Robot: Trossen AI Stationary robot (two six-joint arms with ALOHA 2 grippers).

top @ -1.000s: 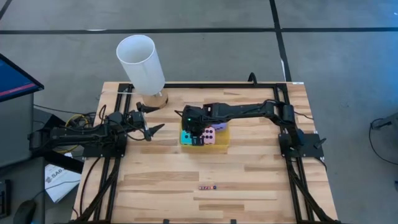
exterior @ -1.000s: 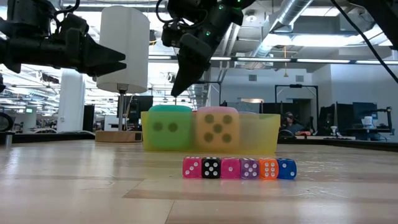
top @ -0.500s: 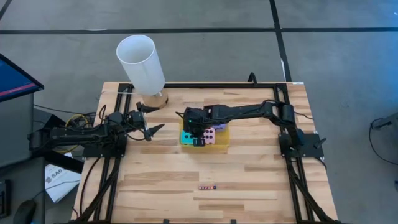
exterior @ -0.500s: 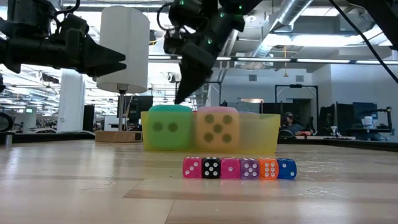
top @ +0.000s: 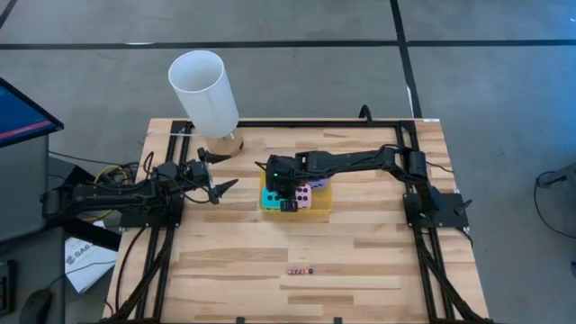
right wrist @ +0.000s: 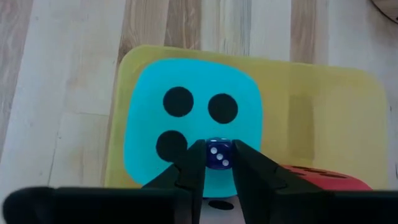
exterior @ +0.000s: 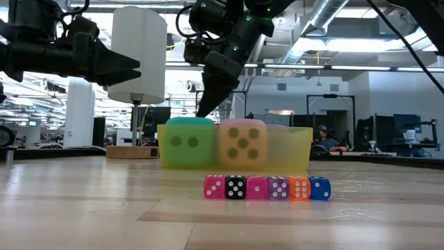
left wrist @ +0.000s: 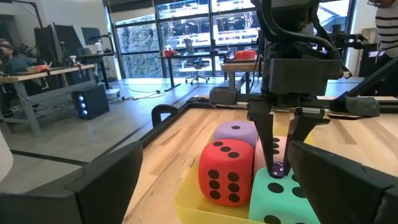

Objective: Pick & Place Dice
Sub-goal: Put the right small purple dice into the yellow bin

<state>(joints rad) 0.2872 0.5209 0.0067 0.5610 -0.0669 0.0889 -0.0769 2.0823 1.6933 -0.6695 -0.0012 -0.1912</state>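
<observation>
A yellow tray [top: 321,210] at the table's middle holds the big dice: cyan [right wrist: 186,118], red [left wrist: 225,169], purple [left wrist: 236,132] and pink [exterior: 243,142]. My right gripper [right wrist: 219,157] hangs over the cyan die, shut on a tiny blue-purple die [right wrist: 219,154]. The same tiny die [left wrist: 278,169] shows in the left wrist view, right at the cyan die's top face. My left gripper [top: 225,187] waits open near the table's left edge, pointing level toward the tray. My right gripper pinches the tiny die's two opposite sides [right wrist: 210,155] between its fingertips [left wrist: 266,149], only at their free ends. The fingers slant down from the table's right side. The tiny die sits at the cyan die's top face; whether it touches that face I cannot tell.
A row of tiny dice [exterior: 267,187] lies near the table's front edge. A tall white cylinder [top: 205,90] stands on a wooden base at the far left. Bare wood lies between the tray and the row.
My right gripper has sunk a little toward the cyan die, still shut on the tiny die.
</observation>
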